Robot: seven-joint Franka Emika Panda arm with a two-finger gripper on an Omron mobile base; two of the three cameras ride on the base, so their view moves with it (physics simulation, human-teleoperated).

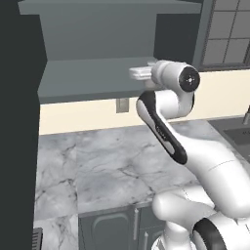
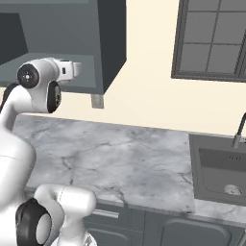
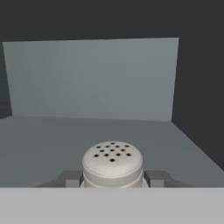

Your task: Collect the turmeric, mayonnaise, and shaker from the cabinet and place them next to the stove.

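Note:
The shaker (image 3: 112, 164), a pale grey-beige cylinder with a rounded, perforated cap, stands on the grey shelf (image 3: 52, 140) of the open cabinet (image 1: 83, 80). My gripper (image 3: 112, 178) is shut on it, one dark fingertip (image 3: 70, 178) pressed against each side. In the left base view my hand (image 1: 140, 73) reaches onto the shelf at its right end. In the right base view the hand (image 2: 71, 68) sits at the cabinet (image 2: 110, 43) opening. Behind the shaker the shelf is bare back to the rear wall. The turmeric and the mayonnaise are out of view; the stove's edge shows at the bottom left of the left base view.
A marble counter (image 1: 107, 161) runs below the cabinet. The dark open cabinet door (image 1: 17, 122) hangs at the left. A sink (image 2: 221, 168) with a faucet (image 2: 239, 129) lies to the right, under a window (image 2: 211, 38). A wall outlet (image 1: 122, 105) sits under the shelf.

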